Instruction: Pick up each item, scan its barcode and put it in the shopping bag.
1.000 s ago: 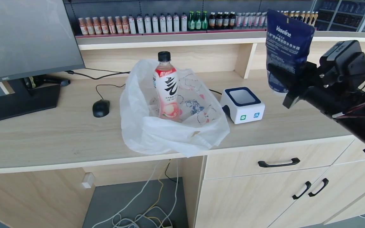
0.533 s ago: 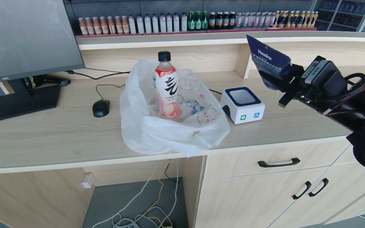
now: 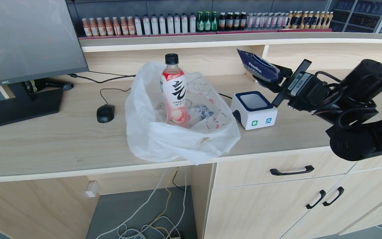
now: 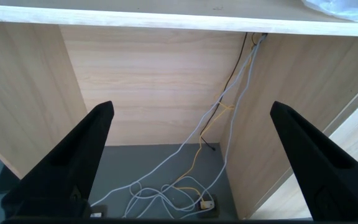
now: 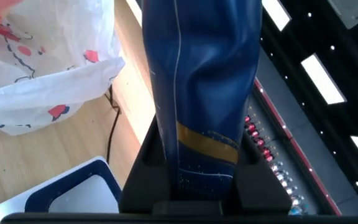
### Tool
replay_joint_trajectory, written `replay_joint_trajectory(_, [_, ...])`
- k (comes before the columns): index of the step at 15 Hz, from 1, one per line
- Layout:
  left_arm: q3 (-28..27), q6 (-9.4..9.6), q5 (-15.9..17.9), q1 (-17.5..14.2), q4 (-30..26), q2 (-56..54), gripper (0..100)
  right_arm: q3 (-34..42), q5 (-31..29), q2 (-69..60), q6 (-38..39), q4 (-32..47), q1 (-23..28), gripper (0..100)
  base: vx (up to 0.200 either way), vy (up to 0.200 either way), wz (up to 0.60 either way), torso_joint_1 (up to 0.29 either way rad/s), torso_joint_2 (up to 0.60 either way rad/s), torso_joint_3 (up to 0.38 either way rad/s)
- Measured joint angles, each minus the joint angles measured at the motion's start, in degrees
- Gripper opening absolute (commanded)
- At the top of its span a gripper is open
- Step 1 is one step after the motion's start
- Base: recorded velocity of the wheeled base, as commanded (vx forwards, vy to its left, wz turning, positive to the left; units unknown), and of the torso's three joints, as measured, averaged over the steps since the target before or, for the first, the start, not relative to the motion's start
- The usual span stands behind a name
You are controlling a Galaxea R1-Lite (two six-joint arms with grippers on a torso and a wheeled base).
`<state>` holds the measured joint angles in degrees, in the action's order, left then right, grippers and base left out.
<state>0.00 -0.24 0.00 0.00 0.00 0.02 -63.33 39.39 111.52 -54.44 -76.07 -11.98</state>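
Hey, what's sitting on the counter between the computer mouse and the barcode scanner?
The white shopping bag, with a drink bottle standing upright in it, as the head view shows.

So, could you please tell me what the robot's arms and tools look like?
The right arm is black, with thick rounded joints and looped black cables; a flat plate with a pale label sits behind the right tool. The left tool has two broad, black, tapering fingers.
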Motion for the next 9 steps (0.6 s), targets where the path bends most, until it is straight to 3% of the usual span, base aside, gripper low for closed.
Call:
replay_joint_trajectory(4, [0.0,0.02,0.0,0.02,0.0,0.0,100,1.45,7.9,2.27,0.2,-2.27,0.28,0,0.0,0.0,0.0,0.0,0.0,0.0])
replay_joint_trajectory(9, [0.0,0.0,0.0,0.0,0.0,0.0,100,2.33,10.23,3.0,0.3,-2.34,1.99,0,0.0,0.0,0.0,0.0,0.0,0.0])
